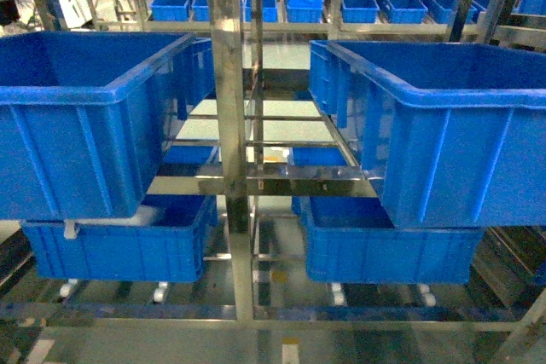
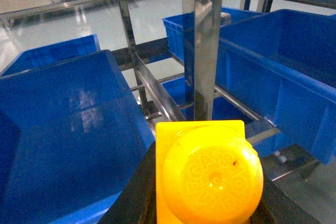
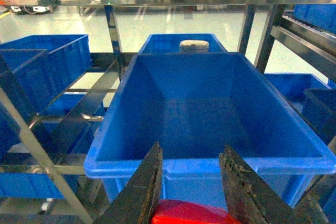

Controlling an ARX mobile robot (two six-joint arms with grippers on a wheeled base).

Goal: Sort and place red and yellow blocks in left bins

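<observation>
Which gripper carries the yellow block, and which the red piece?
The left gripper holds the yellow block, studded and in the lower middle of its wrist view. The right gripper has only the edge of a red piece showing between its fingers.

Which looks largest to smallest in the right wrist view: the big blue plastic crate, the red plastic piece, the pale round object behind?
1. Big blue plastic crate
2. Red plastic piece, though camera nearness inflates it
3. Pale round object
</observation>
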